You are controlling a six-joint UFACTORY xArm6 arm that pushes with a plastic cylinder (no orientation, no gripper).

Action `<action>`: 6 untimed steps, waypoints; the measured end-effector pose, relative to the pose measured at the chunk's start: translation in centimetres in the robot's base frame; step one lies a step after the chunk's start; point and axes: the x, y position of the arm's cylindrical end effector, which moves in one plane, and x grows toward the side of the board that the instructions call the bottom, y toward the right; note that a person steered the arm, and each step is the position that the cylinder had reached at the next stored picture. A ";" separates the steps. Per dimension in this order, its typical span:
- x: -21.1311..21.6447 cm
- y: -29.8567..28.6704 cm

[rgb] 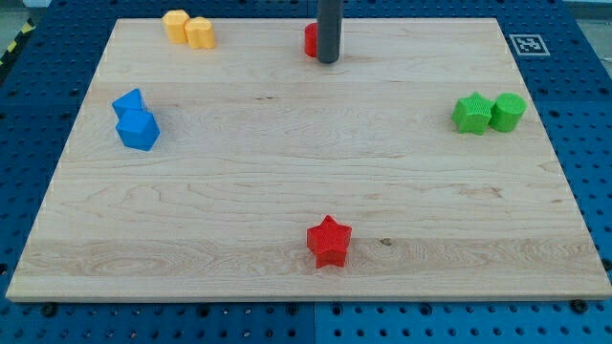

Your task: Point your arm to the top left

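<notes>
My tip (328, 61) rests on the wooden board (287, 162) near the view's top middle. A red block (311, 39) sits just left of the rod, mostly hidden behind it, touching or nearly so. Two yellow blocks (188, 28) lie side by side at the view's top left, well to the left of my tip. Two blue blocks (136, 119) sit together at the left edge. A green star (471, 113) and a green cylinder (508, 112) sit together at the right. A red star (329, 241) lies near the bottom middle.
The board lies on a blue perforated table (583, 115). A black-and-white marker tag (526, 44) is off the board's top right corner.
</notes>
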 end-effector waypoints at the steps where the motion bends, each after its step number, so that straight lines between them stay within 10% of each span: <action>1: 0.0 -1.7; 6: -5.4 -29.7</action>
